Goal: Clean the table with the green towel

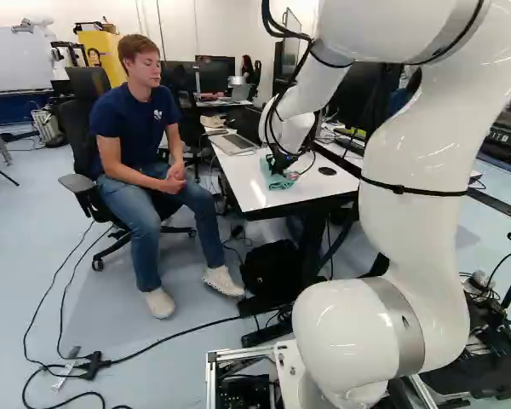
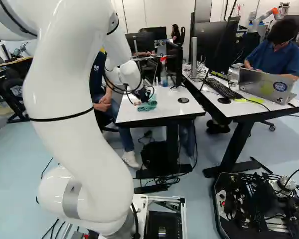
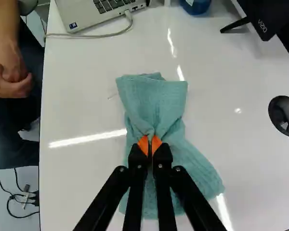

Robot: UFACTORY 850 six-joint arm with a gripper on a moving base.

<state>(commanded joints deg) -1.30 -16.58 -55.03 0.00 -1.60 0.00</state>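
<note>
Low over the white table (image 1: 243, 181), my gripper (image 1: 278, 162) points down onto the teal-green towel (image 1: 280, 181). The wrist view shows the gripper (image 3: 150, 144) with its orange pads pressed together on a gathered fold near the middle of the towel (image 3: 156, 98). Cloth spreads out ahead of the fingers and also beneath them, lying crumpled on the tabletop (image 3: 82, 192). The black fingers cover part of the towel.
Ahead of the gripper stand a laptop (image 3: 94, 12) with a cable and a blue bottle (image 3: 196, 5). A monitor (image 3: 265, 17) and a round black grommet (image 3: 284, 115) are to one side. A seated person's hands are beside the table's opposite edge.
</note>
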